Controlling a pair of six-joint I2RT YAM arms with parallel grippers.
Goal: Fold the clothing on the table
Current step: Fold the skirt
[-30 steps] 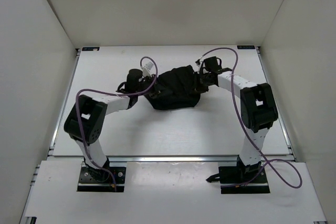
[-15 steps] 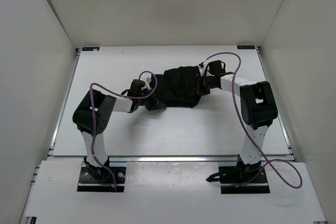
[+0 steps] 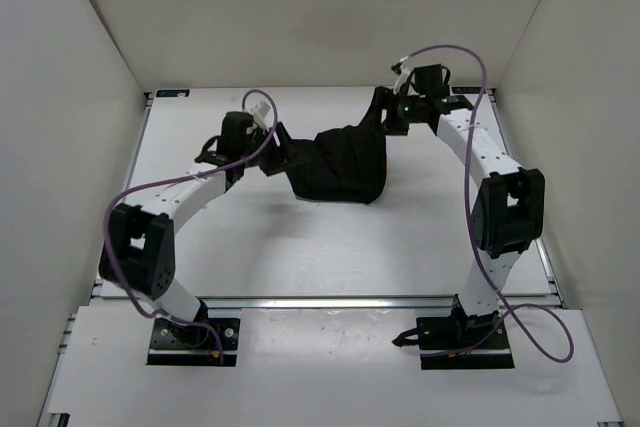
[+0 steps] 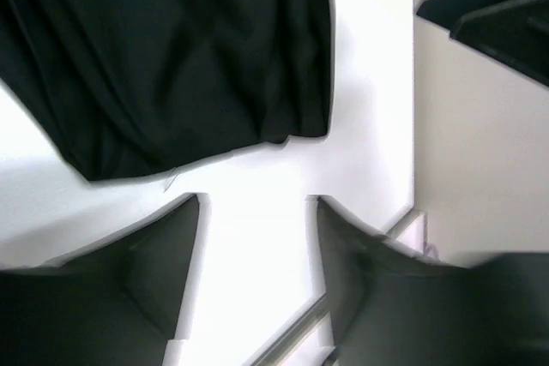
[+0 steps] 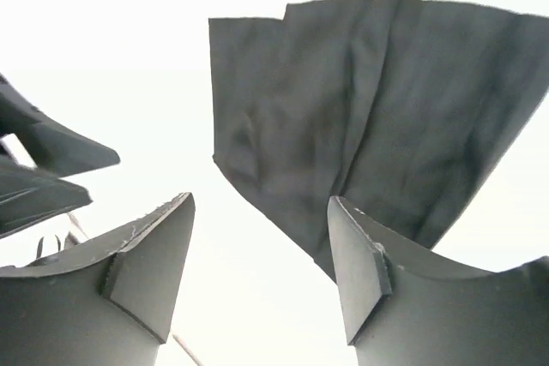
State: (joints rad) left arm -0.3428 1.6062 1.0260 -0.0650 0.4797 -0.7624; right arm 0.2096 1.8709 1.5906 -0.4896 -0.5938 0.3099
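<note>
The clothing point(image 3: 340, 162), a black pleated piece, lies bunched on the white table point(image 3: 300, 247) near the middle, toward the back. My left gripper point(image 3: 283, 150) is at its left edge and my right gripper point(image 3: 383, 119) at its back right corner. In the left wrist view the left gripper point(image 4: 256, 203) stands open over bare table, with the clothing point(image 4: 171, 66) just beyond its fingertips. The right wrist view shows the right gripper point(image 5: 259, 203) open too, and the clothing point(image 5: 386, 109) lies past it, held by nothing.
White enclosure walls point(image 3: 90, 77) stand on three sides. Metal rails point(image 3: 330, 300) edge the table in front. Purple cables point(image 3: 470, 77) loop off both arms. The right gripper's fingers point(image 4: 489, 6) show at the top right of the left wrist view.
Both grippers were shut on the clothing and now stand open, drawn back from it. The left arm reached out toward the back and the right wrist swung to the back right. The clothing has settled flatter.
</note>
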